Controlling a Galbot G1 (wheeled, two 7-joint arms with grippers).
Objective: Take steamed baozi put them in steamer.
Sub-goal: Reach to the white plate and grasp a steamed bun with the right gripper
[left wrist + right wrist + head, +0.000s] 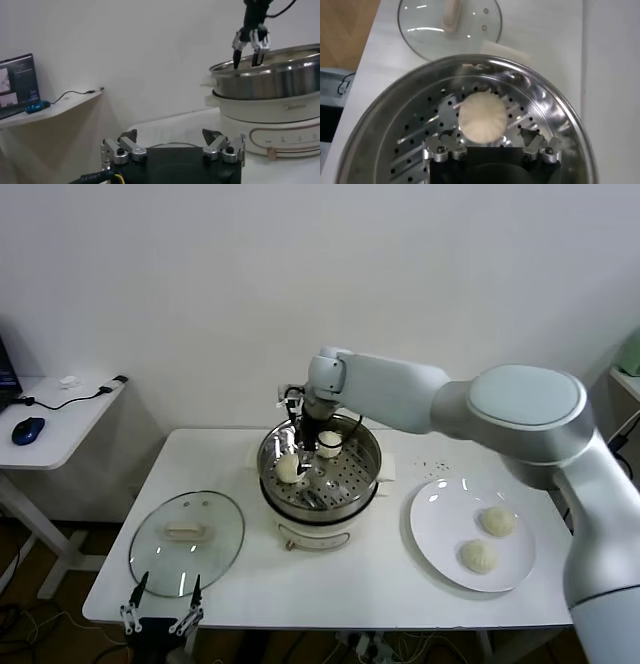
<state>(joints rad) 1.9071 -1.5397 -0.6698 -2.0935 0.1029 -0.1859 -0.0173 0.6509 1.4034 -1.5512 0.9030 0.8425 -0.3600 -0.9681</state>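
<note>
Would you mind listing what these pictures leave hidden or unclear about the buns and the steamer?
- Head view: the right gripper covers part of the steamer floor, and part of the bun beside it.
- Left wrist view: the steamer wall hides every bun inside.
- Right wrist view: only one bun shows; the plate lies outside the frame.

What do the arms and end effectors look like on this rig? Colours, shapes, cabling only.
The right arm has smooth pale grey-white rounded shells with bulbous joints and a black cable near the wrist. The right end effector is black with slim dark fingers. The left end effector has a black body, silver metal finger links with bolts, dark pointed tips, and a yellow and black cable.
</note>
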